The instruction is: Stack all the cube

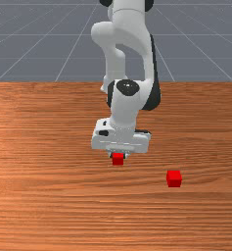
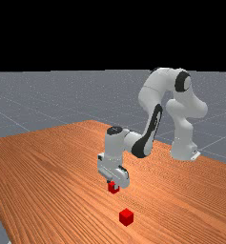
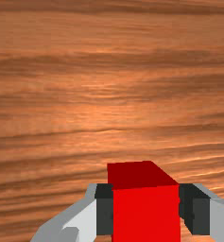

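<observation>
front: facing arm (image 1: 123,112) | far: farther | wrist: close, downward | shared: table (image 1: 49,196)

No readable text, label, brand, number or sign on anything here

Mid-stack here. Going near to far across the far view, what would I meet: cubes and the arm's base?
Loose red cube, red cube gripped in the claw (that cube sits at), arm's white base.
</observation>
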